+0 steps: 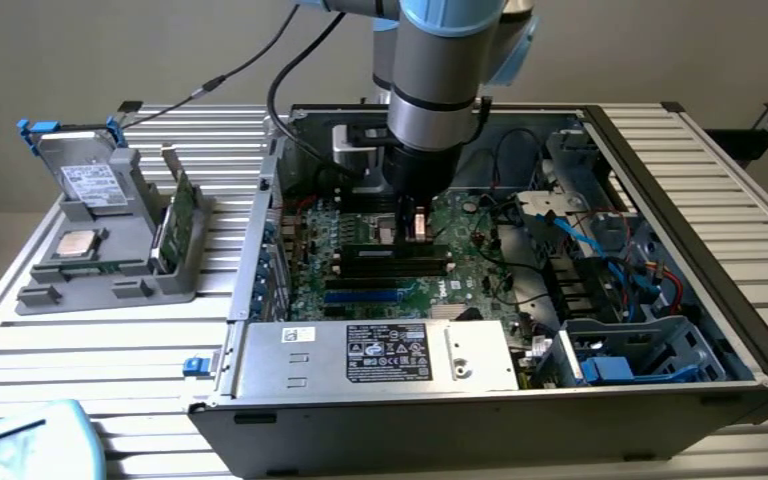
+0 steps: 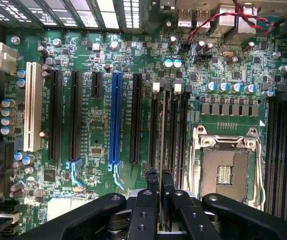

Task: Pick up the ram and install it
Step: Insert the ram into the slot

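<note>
Plain beige wall (image 1: 64, 50) behind — slatted aluminium table (image 1: 104, 345) below.

The tabletop (image 1: 117, 350) is ribbed matt aluminium. The case (image 1: 491, 440) is dark painted metal, the power supply (image 1: 277, 365) dull bare sheet metal with a paper label (image 1: 387, 352). The tray (image 1: 104, 275) is matt grey plastic. The motherboard (image 2: 98, 140) is glossy green, its slots smooth plastic. The pincer (image 2: 159, 174) is matt black, and the ram (image 2: 162, 125) shows a dull board edge.

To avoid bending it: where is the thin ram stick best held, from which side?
Grip the thin, long ram stick at the middle of its upper long edge, from above, jaws on its two flat faces. It stands on edge in line with the black memory slots, leaving only that edge free. The gripper holds it from above.
</note>
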Motion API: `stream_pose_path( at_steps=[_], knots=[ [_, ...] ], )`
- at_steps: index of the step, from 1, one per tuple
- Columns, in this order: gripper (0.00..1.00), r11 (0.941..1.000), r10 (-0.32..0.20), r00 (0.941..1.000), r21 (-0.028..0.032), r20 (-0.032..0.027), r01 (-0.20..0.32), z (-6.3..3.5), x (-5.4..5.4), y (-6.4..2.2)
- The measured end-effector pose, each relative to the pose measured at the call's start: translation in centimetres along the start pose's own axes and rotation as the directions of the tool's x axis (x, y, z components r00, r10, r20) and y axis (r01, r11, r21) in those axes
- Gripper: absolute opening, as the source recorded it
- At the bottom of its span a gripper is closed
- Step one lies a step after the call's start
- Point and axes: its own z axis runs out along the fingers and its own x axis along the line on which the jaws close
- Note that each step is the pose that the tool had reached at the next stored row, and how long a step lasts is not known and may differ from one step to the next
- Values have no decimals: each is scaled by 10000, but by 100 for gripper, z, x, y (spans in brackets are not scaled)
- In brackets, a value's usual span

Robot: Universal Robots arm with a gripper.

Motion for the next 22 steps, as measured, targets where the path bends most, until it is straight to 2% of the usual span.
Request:
stream_pose_path(
  at_steps=[3,12,18,22],
  knots=[
    [14,10000,1,10000,1,-9,-1,48,1,-3],
    [14,10000,1,10000,6,-18,-1,63,1,8],
    [14,10000,4,10000,23,-79,-4,65,1,14],
    [14,10000,10,9999,65,-170,-9,64,1,15]
  ],
)
